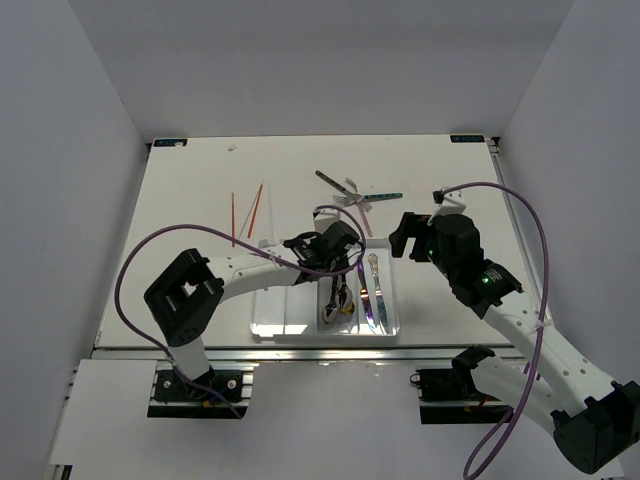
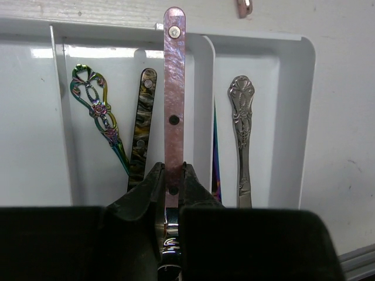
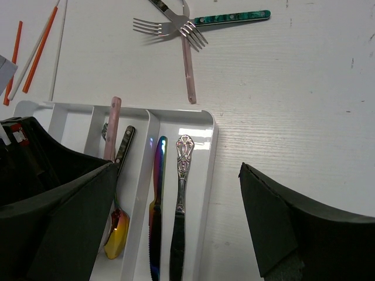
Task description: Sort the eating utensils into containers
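White tabletop (image 1: 200, 175), left gripper (image 2: 171, 175) pinching pink-handled utensil (image 2: 174, 88) over tray (image 1: 283, 312), right gripper (image 3: 177, 170) wide

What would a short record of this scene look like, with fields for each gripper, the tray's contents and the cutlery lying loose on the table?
left gripper: shut on a pink-handled metal utensil, held over the white plastic tray
right gripper: open, empty, beside the tray
in tray: iridescent ornate-handled piece; dark marbled-handled spoon; iridescent knife; ornate silver knife
on table: two red-orange chopsticks; crossed cluster including a teal-handled fork
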Action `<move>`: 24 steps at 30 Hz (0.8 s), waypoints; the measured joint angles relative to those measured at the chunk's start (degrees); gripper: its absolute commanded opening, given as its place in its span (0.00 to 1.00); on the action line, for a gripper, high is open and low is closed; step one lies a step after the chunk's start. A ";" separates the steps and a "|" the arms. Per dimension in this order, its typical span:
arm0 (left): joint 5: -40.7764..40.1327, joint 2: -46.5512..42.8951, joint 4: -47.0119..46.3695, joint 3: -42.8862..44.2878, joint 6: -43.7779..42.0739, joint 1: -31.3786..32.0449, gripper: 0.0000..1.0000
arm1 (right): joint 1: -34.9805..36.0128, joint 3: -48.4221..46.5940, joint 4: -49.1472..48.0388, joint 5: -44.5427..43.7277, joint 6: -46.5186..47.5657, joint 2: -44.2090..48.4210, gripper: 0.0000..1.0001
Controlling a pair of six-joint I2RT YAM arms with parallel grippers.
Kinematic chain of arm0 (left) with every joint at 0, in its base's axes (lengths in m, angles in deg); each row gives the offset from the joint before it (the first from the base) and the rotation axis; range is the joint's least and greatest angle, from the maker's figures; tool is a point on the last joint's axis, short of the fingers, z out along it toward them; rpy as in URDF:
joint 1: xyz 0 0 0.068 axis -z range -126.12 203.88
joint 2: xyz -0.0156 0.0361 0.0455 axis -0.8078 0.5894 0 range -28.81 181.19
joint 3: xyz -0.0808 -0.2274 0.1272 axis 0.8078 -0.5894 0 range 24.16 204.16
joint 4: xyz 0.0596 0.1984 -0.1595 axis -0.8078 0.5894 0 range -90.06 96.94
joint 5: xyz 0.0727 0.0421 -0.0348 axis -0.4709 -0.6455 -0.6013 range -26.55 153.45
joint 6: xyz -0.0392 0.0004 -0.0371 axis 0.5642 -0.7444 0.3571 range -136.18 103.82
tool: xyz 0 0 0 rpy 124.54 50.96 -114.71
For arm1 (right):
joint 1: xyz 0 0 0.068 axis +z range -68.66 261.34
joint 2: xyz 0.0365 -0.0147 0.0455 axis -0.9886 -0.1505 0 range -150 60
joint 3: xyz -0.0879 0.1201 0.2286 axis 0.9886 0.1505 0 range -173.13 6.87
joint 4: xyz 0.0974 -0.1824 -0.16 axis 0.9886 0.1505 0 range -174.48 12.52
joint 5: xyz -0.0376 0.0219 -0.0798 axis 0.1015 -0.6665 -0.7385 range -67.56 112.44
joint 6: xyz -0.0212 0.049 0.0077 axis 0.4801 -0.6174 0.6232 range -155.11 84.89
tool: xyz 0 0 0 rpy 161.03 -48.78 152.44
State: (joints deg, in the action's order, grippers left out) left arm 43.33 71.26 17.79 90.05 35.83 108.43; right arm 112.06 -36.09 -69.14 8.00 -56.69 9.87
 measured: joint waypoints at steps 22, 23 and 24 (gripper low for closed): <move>-1.27 0.02 3.02 -3.63 0.66 1.95 0.74 | 0.00 0.76 -0.42 1.53 0.13 -0.74 0.89; -1.57 -0.52 3.21 -3.63 0.66 1.95 0.75 | 0.00 0.76 -0.44 1.55 0.11 -0.76 0.89; -2.03 -1.27 3.43 -3.63 0.57 1.95 0.77 | 0.00 0.76 -0.44 1.55 0.11 -0.79 0.89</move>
State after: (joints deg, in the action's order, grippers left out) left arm 41.30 69.99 21.22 86.42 36.40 110.37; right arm 112.06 -35.32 -69.58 9.55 -56.59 9.09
